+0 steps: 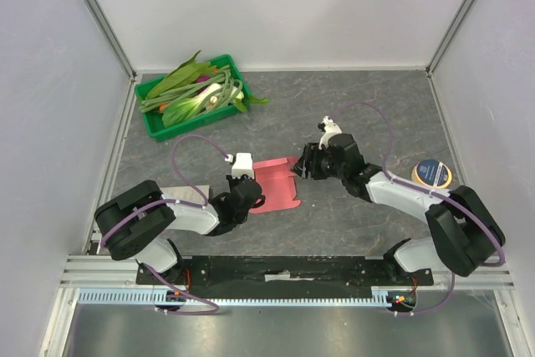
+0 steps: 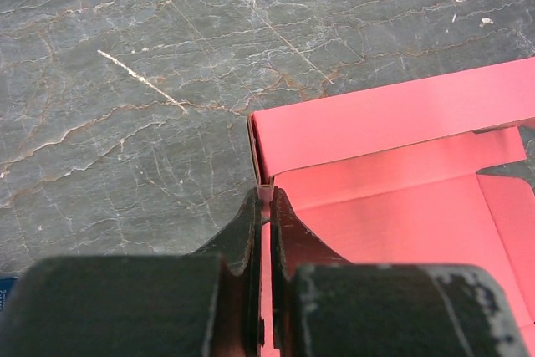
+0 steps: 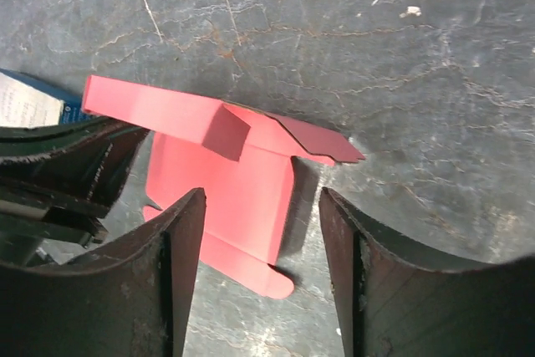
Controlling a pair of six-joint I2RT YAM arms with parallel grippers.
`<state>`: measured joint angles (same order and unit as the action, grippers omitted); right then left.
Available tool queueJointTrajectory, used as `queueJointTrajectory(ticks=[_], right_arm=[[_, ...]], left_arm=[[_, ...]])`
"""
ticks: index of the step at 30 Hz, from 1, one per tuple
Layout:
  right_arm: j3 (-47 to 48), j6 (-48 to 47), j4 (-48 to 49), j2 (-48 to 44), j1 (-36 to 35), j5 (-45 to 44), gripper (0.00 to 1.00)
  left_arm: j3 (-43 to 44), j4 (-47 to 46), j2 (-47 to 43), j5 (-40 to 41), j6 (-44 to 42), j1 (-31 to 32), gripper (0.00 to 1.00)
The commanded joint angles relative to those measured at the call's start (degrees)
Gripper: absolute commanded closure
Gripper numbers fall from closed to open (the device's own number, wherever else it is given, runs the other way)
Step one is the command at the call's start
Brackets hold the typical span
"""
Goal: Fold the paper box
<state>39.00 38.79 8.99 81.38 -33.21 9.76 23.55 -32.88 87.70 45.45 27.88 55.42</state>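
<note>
Snugly within clamped left gripper [image 2: 265, 200], paper box [image 1: 276, 183] edge; right gripper [image 3: 261, 202] agape alongside.

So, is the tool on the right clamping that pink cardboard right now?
No, the right tool shows its jaws standing wide apart in its own wrist view, not closed on the paper box.

Pink-red paper box [image 1: 276, 186], half-folded, base flat on the table [image 1: 376, 106], one wall raised.
</note>
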Motion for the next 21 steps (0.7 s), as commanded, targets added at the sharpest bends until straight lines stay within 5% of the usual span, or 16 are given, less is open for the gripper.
queueJointTrajectory(ticks=[1, 2, 4, 12, 21], right_arm=[[-5.2, -6.4, 7.0, -0.1, 0.1, -1.5, 0.4], [-5.3, -5.7, 8.3, 1.3, 0.1, -1.1, 0.52], [-5.4, -3.2, 11.1, 4.2, 0.0, -0.4, 0.6], [-7.2, -0.5, 17.2, 7.8, -0.4, -4.9, 0.5], [-8.5, 6.6, 28.2, 13.0, -0.6, -7.4, 0.55]], left_arm=[[0.3, 3.1, 0.2, 0.8, 3.1, 0.6, 0.98], [0.3, 3.1, 0.0, 0.7, 3.1, 0.6, 0.98], [0.4, 3.8, -0.2, 0.4, 3.2, 0.6, 0.98], [0.3, 4.0, -0.1, -0.1, 3.8, 0.7, 0.98], [0.7, 3.7, 0.5, -0.3, 3.3, 0.7, 0.98]])
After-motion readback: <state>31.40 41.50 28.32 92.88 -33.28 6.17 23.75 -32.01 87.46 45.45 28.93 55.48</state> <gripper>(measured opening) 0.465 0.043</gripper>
